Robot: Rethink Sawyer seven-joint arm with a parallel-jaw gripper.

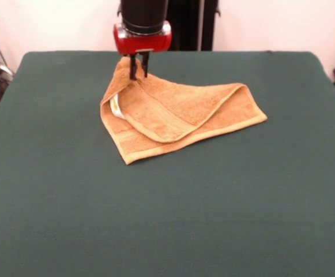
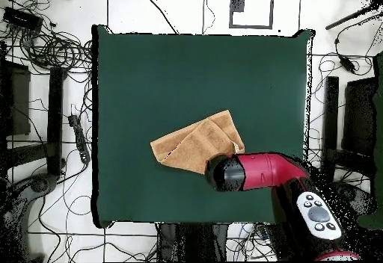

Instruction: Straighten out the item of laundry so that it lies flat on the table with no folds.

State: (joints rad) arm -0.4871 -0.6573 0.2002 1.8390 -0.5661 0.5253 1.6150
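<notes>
The orange-tan towel lies in the far middle of the dark green table, folded over itself, with a flap doubled across its top. A small white label shows at its left edge. My gripper comes down from above onto the towel's far left corner and is shut on it, so that this corner stands up off the table in a peak. In the overhead view the towel lies next to the red arm's head, which hides the gripper and the held corner.
The arm's red and black body reaches in from the table's lower right in the overhead view. Cables and stands lie on the floor around the table. The table's edges are well away from the towel.
</notes>
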